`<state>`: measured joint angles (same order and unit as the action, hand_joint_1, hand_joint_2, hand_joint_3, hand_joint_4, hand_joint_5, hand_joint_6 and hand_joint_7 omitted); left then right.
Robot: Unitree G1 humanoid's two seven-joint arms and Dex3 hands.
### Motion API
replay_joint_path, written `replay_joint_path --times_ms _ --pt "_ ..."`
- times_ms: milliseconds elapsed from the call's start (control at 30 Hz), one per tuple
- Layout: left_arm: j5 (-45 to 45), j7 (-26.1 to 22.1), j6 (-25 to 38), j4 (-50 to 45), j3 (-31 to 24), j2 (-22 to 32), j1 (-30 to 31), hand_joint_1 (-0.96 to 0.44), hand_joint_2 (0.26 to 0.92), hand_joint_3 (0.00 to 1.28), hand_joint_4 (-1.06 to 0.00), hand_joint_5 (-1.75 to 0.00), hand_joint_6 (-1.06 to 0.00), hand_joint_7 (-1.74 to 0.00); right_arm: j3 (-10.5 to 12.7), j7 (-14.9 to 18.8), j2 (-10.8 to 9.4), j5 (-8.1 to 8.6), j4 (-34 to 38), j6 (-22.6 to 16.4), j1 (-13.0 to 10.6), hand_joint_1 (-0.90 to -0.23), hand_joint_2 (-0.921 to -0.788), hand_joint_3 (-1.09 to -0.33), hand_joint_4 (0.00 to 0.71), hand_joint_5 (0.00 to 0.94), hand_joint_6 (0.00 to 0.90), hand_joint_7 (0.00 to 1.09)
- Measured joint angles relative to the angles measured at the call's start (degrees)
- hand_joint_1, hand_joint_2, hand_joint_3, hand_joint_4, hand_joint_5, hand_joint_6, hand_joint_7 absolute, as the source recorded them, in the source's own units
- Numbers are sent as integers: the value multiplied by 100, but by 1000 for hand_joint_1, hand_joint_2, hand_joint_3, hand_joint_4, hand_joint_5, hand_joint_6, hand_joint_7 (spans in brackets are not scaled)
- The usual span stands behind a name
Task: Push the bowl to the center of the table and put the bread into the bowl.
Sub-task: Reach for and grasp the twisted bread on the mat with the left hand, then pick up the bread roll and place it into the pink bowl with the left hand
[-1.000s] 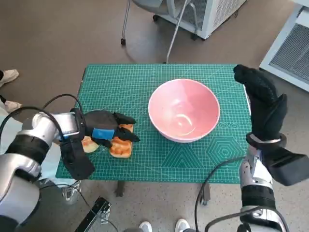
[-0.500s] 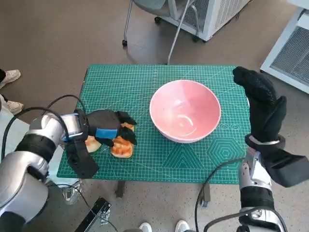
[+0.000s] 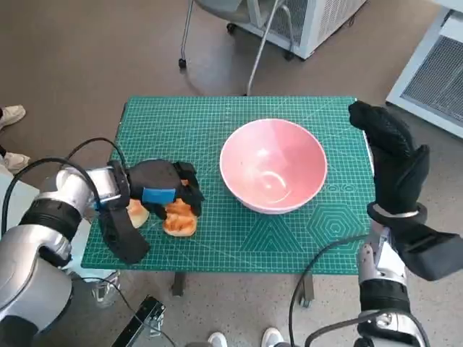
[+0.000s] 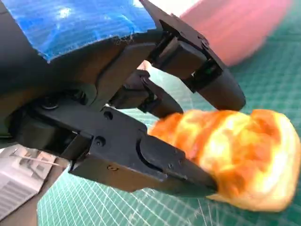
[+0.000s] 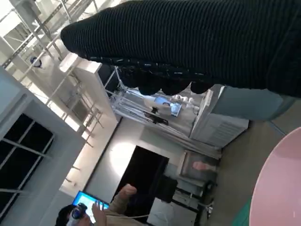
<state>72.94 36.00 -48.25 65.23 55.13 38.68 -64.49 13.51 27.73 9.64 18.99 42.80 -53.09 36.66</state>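
A golden-brown bread [image 3: 181, 218] lies on the green cutting mat [image 3: 195, 126] near the table's front left. My left hand [image 3: 165, 189] lies over it, its black fingers curled round it. In the left wrist view the fingers [image 4: 197, 66] arch over the bread [image 4: 235, 150] and one lower finger presses its side. The pink bowl [image 3: 273, 165] stands upright and empty right of the bread, about mid-table; its rim shows blurred in the left wrist view [image 4: 244, 28] and the right wrist view [image 5: 282, 188]. My right hand [image 3: 394, 155] is raised by the table's right edge, fingers straight, holding nothing.
A second pale bread piece [image 3: 136, 214] peeks out behind the left hand. Chair legs [image 3: 253, 58] and white cabinets [image 3: 318, 22] stand beyond the table. Shoes [image 3: 11, 114] show on the floor at left. A person [image 5: 113, 202] appears in the right wrist view.
My left hand's fingers have curled down and closed round the bread. The bowl and right hand have kept their places; the view shifted slightly.
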Motion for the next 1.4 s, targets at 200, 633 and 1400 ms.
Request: replay_joint_path --times_ms 200,633,1400 --pt "-310 -42 -62 -104 -337 243 -12 -1 916 4 -676 -1009 -821 -1111 -3 -1 -20 -4 -2 19 -5 -626 -921 -725 378 7 138 573" --pt "-765 -284 -315 -657 -1054 723 -59 -1 915 3 -684 -1017 -814 -1107 -25 -23 -43 -68 -75 109 -77 -642 -921 -726 378 5 132 580" --pt "-1431 -1118 -206 -1805 -2322 800 -506 -1 920 43 -614 -1090 -771 -1154 -11 1 -68 7 -212 325 -157 -640 -921 -726 377 3 133 587"
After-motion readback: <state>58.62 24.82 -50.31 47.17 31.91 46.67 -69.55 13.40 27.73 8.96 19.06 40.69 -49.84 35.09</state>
